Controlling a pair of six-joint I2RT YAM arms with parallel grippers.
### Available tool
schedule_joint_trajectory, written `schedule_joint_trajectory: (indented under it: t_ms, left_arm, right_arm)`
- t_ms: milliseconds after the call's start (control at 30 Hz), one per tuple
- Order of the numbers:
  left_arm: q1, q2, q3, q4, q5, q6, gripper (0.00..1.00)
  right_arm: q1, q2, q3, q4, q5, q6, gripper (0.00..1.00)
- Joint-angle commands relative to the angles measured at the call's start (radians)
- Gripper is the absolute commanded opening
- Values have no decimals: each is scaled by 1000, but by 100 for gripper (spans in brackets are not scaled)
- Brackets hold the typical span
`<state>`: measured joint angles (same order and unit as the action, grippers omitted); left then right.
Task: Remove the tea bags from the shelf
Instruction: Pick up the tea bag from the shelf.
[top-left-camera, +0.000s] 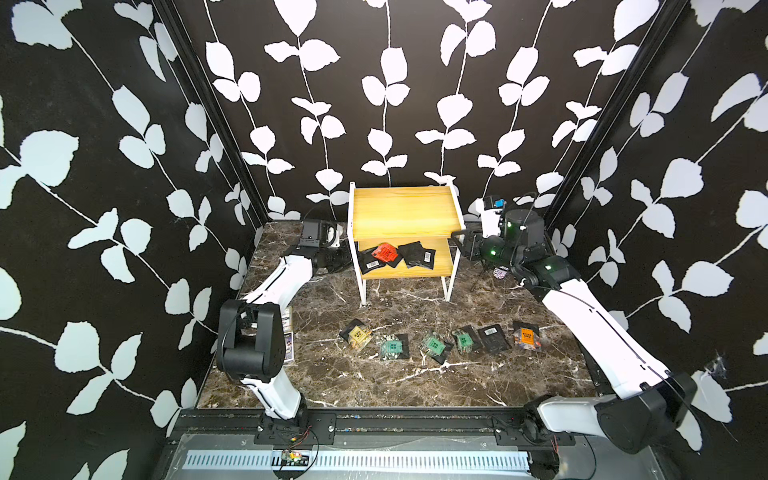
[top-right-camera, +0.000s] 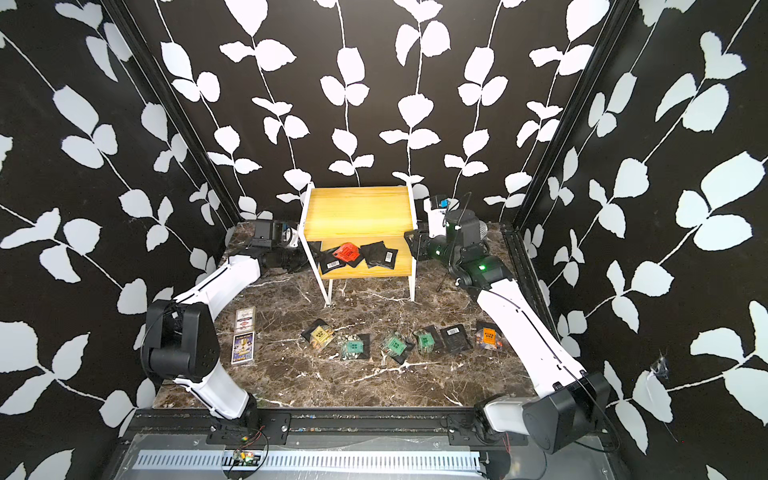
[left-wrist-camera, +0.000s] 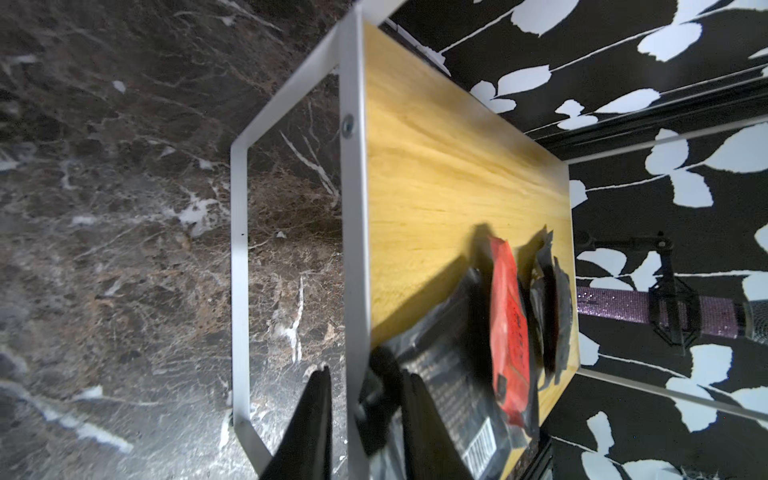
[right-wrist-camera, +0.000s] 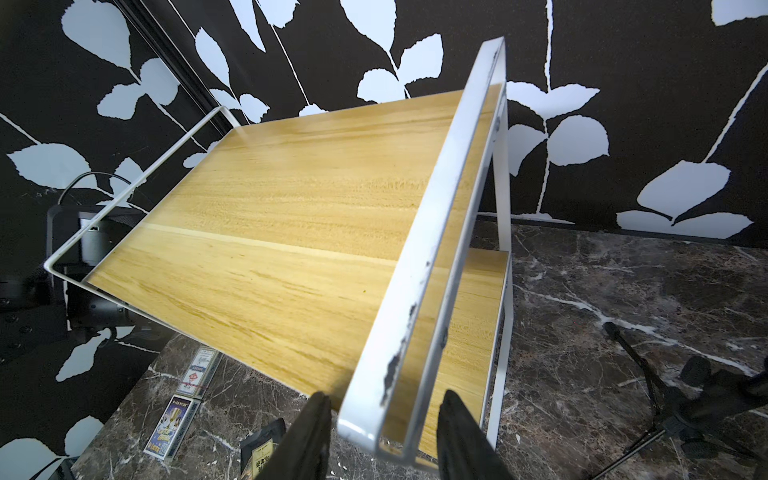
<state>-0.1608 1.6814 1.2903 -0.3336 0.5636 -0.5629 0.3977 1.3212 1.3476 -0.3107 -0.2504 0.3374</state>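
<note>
Currently right claw (right-wrist-camera: 385, 397) pinches the shelf (right-wrist-camera: 291, 232) top rail (right-wrist-camera: 419, 291); left claw (left-wrist-camera: 365, 372) straddles its lower rail (left-wrist-camera: 353, 249), black tea bag (left-wrist-camera: 457, 374) alongside, grip unclear.

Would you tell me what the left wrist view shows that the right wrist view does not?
Left wrist only: tea bags lying on the shelf, and a purple microphone. Right wrist only: the bare upper board and two printed cards on the table. Both: the shelf's white frame and the marble table.
</note>
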Motion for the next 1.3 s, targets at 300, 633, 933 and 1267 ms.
schedule_joint_trajectory:
  t_ms: [300, 633, 933, 1267]
  left_arm:
    - [42, -88, 2, -66, -36, 34, 0]
    - [64, -139, 1, -64, -37, 34, 0]
    - [97, -234, -32, -65, -75, 19, 0]
    - [120, -404, -123, -144, -184, 41, 0]
  right_arm:
    - [-2, -1, 4, 45, 47, 15, 43]
    - [-1, -12, -5, 48, 50, 18, 43]
    - [-1, -15, -7, 47, 49, 17, 44]
    - [-1, -13, -4, 52, 42, 13, 44]
